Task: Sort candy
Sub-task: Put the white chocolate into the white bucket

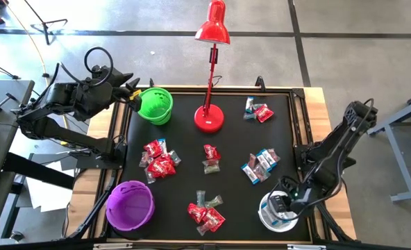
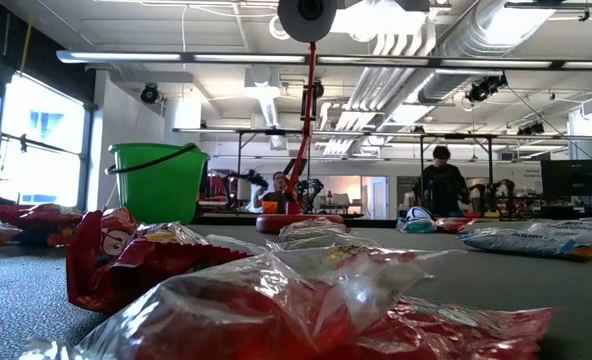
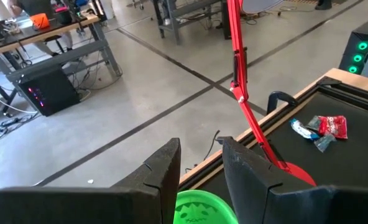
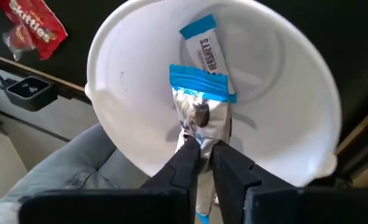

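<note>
Candy lies in several small heaps (image 1: 159, 160) (image 1: 210, 158) (image 1: 259, 165) (image 1: 205, 212) (image 1: 259, 111) on the black mat. My right gripper (image 4: 206, 152) hangs over the white bowl (image 4: 109, 81) at the near right (image 1: 278, 212), shut on a blue-and-white candy (image 4: 199, 99). Another blue-and-white candy (image 4: 206, 53) lies on the bowl's floor. My left gripper (image 3: 199, 155) stands open above the green bowl (image 3: 199, 208) at the far left (image 1: 155, 105), with nothing between its fingers. My right gripper pinches the blue-and-white candy around its middle between its two fingertips. The fingers slant down from above into the white bowl. One end of the candy reaches past the fingertips over the bowl's floor; whether it touches the floor I cannot tell.
A red desk lamp stands with its base (image 1: 209, 119) at the far middle of the mat, its arm rising over the table. A purple bowl (image 1: 130, 205) sits at the near left. Bare mat shows between the candy heaps.
</note>
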Robot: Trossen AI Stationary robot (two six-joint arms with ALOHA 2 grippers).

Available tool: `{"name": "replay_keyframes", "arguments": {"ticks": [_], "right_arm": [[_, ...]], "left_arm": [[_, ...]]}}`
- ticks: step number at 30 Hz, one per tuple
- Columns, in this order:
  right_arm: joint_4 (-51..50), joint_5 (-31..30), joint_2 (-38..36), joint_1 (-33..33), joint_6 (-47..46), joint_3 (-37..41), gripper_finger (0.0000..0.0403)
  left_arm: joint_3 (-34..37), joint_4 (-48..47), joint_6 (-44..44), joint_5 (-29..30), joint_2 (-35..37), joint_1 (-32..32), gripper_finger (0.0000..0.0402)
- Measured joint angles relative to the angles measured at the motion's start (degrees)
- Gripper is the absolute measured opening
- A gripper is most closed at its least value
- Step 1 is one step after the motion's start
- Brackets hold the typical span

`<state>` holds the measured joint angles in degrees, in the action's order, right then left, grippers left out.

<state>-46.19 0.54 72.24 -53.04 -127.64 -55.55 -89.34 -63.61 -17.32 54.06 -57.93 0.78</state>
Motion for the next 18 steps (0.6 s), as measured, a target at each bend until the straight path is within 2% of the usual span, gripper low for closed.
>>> {"name": "replay_keyframes", "arguments": {"ticks": [6, 10, 15, 18], "right_arm": [[0.09, 0.09, 0.43, 0.0, 2.11, 0.0, 0.01], [2.01, -0.65, 0.11, 0.51, 2.1, 0.0, 0.012], [10.17, -11.32, -2.64, 2.49, 9.89, 0.0, 0.0121], [10.99, -14.75, -4.45, 4.29, 17.06, 0.0, 0.0114]], "left_arm": [[0.0, -0.01, 0.95, -0.98, 0.0, 0.0, 0.0106], [0.0, 0.0, 0.99, -1.56, 0.0, 0.0, 0.0106], [0.0, 0.26, 0.94, -1.57, -0.02, 0.0, 0.0106], [0.0, 0.5, 0.94, -1.58, -0.03, 0.0, 0.0106]]}}
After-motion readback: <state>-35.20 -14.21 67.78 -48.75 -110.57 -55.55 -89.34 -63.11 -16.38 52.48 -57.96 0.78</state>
